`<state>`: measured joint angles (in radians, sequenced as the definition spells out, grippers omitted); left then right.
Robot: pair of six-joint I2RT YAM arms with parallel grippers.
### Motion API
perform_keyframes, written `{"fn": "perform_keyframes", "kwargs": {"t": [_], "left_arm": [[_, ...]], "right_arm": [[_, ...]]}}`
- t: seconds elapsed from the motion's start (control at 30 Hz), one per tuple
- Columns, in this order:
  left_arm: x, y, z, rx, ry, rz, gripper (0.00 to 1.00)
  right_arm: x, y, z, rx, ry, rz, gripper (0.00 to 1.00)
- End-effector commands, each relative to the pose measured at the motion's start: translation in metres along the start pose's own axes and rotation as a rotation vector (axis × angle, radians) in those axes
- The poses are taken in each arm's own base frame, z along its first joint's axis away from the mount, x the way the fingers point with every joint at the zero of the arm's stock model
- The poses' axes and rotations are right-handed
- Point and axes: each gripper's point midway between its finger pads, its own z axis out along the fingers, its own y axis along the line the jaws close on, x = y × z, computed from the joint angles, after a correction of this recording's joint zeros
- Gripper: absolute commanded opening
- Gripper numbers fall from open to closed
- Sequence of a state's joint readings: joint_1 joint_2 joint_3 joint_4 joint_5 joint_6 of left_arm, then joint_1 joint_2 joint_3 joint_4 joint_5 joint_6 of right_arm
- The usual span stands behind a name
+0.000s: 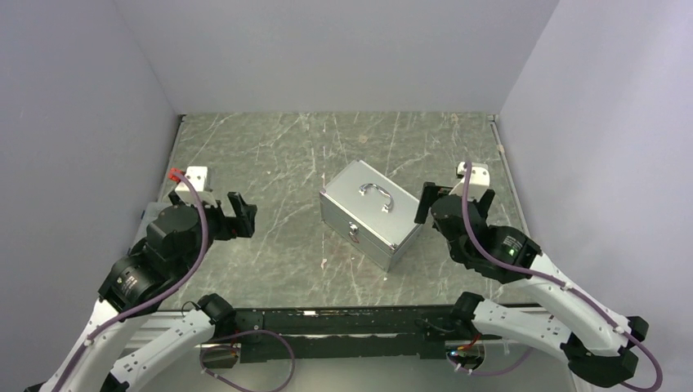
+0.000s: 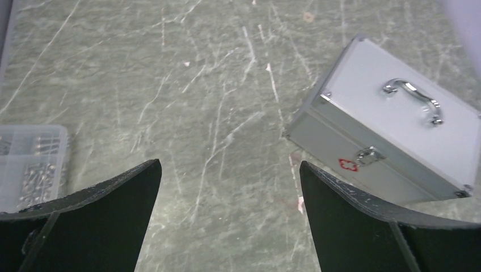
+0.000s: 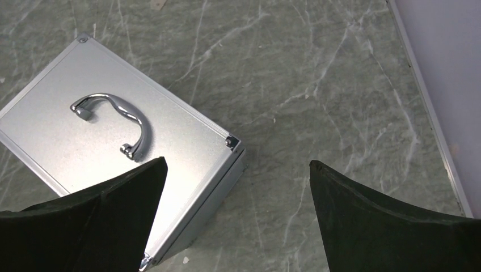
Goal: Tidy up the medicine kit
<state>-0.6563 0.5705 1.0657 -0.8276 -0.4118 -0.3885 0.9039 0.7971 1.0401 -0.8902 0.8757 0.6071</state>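
The medicine kit (image 1: pixel 372 214), a silver-grey metal case, stands shut in the middle of the table, turned at an angle. Its curved handle (image 3: pixel 116 116) lies flat on the lid. The front latch (image 2: pixel 368 154) and a small red cross (image 2: pixel 347 165) face the near left. My left gripper (image 1: pixel 243 216) is open and empty over bare table to the left of the kit (image 2: pixel 391 130). My right gripper (image 1: pixel 425 204) is open and empty just off the kit's right corner (image 3: pixel 230 141), with one finger (image 3: pixel 113 204) above the lid. In the wrist views both grippers (image 2: pixel 229 164) (image 3: pixel 237 162) have their jaws wide apart.
A clear plastic box of small metal parts (image 2: pixel 31 164) lies at the left edge of the left wrist view; the arm hides it in the top view. Grey walls close in the table (image 1: pixel 343 139) on the left, back and right.
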Motion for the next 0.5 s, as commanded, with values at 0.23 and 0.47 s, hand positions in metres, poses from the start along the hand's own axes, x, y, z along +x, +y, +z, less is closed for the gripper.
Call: {"fn": "perform_keyframes", "kwargs": {"t": [0.23, 0.47], "left_arm": [[0.0199, 0.0181, 0.005, -0.091, 0.03, 0.002, 1.0], [0.0197, 0.0169, 0.0038, -0.076, 0.015, -0.011, 0.99]], "right_arm": [[-0.0007, -0.0177, -0.0061, 0.011, -0.041, -0.009, 1.0], [0.0025, -0.015, -0.0102, -0.033, -0.026, -0.003, 1.0]]}}
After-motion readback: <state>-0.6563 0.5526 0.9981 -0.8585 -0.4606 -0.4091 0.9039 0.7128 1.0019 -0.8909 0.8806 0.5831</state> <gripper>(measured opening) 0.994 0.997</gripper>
